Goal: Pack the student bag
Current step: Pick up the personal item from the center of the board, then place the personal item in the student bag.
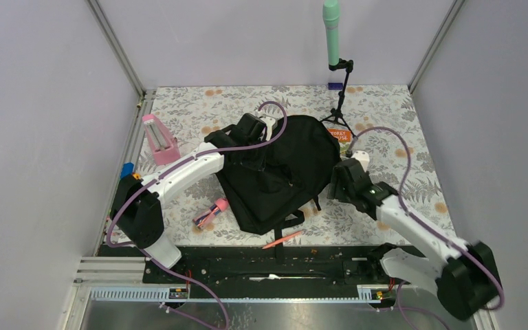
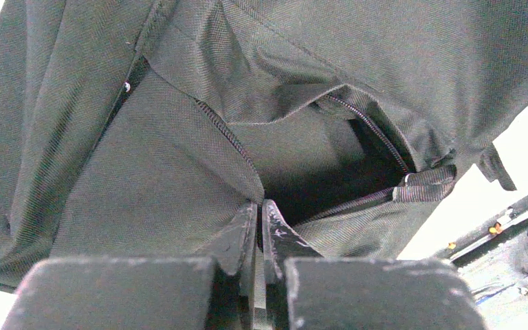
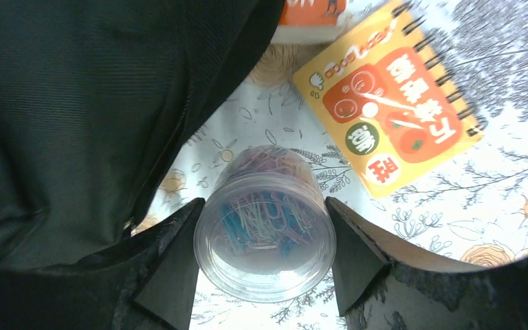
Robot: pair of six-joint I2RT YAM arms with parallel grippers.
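- Nearest you, at 6 o'clock, a pink pen (image 1: 282, 239) lies on the floral tabletop (image 1: 199, 103), just off the bag's lower edge.
- The student bag (image 1: 282, 168) sprawls across the centre with one zippered pocket gaping open.
- Your left gripper (image 2: 260, 206) sits at the bag's 11 o'clock, jaws pinched tight on the fabric edge beside that zipper opening.
- Your right gripper (image 3: 265, 201), at the bag's 3 o'clock, has a finger pressed against each side of a clear tub of paper clips (image 3: 265, 240).
- Beyond the tub, toward 1 o'clock, a yellow spiral notebook (image 3: 388, 117) lies flat.
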